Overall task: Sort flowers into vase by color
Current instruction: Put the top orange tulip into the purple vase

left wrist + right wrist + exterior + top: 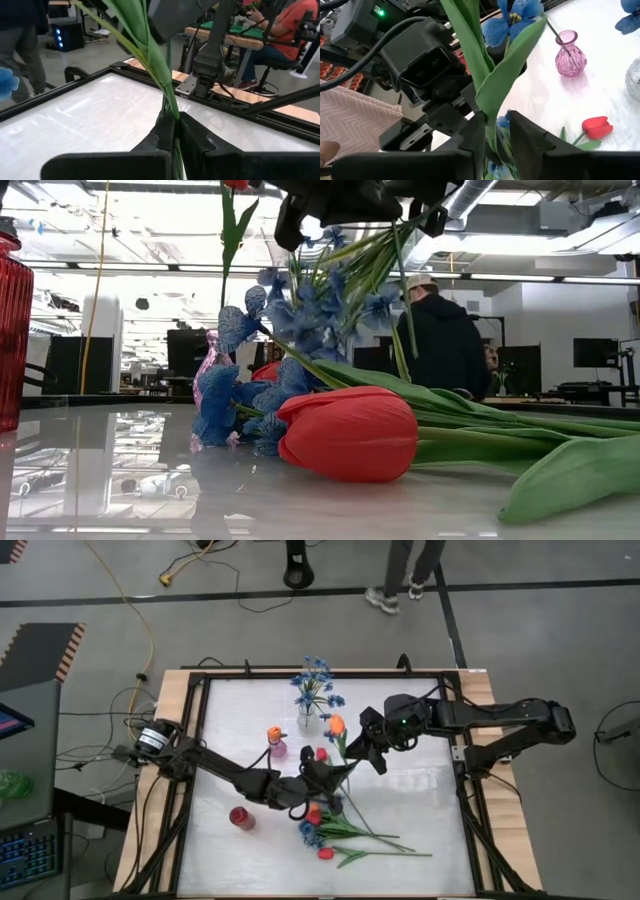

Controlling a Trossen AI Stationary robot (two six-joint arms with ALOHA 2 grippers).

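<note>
While both dark arms meet over the middle of the white table [420,820], each pinches the same green stem. The left gripper [335,780] has its jaws nearly shut on the long green stem of an orange tulip bud [336,724], the stem [167,95] rising straight out from between its fingers. The right gripper [372,745] sits just beyond it, closer to the bud, and its jaws are also nearly shut on the stem and a broad green leaf [507,75]. Just below the left gripper, a loose pile of red tulip buds [350,432] and blue blossom sprigs [225,405] lies flat on the table. Beyond both grippers stand a small pink glass vase [569,52], holding one orange bud, and a clear vase [308,720] of blue blossoms.
</note>
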